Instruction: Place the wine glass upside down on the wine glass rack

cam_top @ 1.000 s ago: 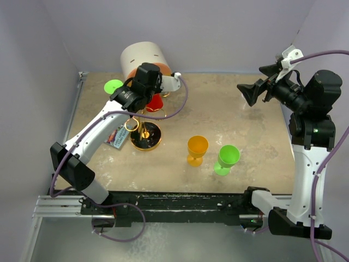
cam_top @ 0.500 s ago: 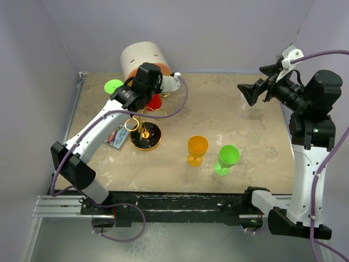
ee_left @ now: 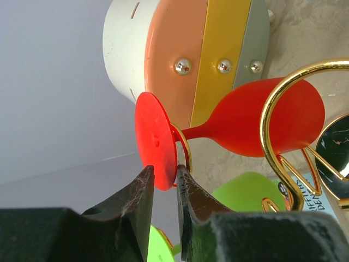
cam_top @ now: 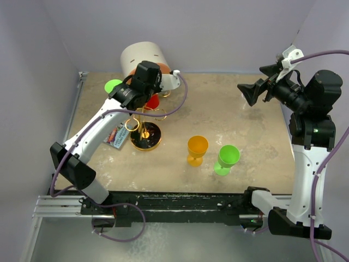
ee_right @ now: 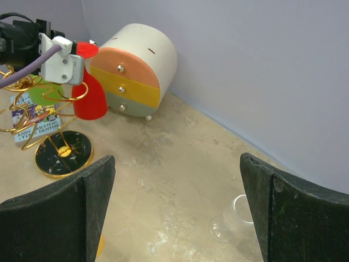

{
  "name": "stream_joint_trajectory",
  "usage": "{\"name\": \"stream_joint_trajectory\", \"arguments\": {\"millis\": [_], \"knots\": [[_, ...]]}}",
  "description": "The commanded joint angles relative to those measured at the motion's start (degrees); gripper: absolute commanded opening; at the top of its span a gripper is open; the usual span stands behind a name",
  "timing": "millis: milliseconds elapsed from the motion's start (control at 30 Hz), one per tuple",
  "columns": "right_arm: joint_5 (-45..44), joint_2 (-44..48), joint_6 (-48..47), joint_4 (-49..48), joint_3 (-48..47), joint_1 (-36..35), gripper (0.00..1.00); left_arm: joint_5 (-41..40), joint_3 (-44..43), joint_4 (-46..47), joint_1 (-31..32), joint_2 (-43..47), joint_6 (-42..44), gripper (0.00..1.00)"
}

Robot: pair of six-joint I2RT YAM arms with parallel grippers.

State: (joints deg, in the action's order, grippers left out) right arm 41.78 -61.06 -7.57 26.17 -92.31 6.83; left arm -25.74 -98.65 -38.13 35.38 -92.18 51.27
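A red wine glass (ee_left: 262, 123) hangs upside down in a ring loop (ee_left: 267, 114) of the gold wire wine glass rack (cam_top: 146, 136), its round foot (ee_left: 155, 139) uppermost. My left gripper (ee_left: 163, 172) straddles that foot's edge with its jaws narrowly open; a thin gap shows on one side, and the other finger lies against the foot and the gold ring. From the right wrist view the red glass (ee_right: 90, 98) hangs above the rack's black base (ee_right: 64, 153). High at the right, my right gripper (ee_right: 175, 161) stands wide open and holds nothing.
A cream-and-orange cylinder with drawers (cam_top: 143, 57) stands right behind the rack. An orange glass (cam_top: 197, 148) and a green glass (cam_top: 226, 158) stand upright mid-table. A clear glass (ee_right: 234, 218) stands upright. A booklet (cam_top: 117, 136) lies beside the rack. Green plastic (ee_left: 248, 191) hangs on the rack.
My left gripper's jaws have parted a little around the red glass's foot, and the gripper has edged slightly away. The right arm has not moved.
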Motion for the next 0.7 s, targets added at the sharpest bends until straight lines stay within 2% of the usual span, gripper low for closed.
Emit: {"name": "stream_joint_trajectory", "arguments": {"millis": [0,667], "knots": [[1.3,0.8,0.8,-2.9,0.2,0.5,0.98,1.8,-2.8,-0.6,0.0,0.8,-2.9,0.27],[1.9,0.2,1.5,-3.9,1.2,1.1,0.98,3.2,-2.9,0.7,0.0,3.2,-5.8,0.37]]}}
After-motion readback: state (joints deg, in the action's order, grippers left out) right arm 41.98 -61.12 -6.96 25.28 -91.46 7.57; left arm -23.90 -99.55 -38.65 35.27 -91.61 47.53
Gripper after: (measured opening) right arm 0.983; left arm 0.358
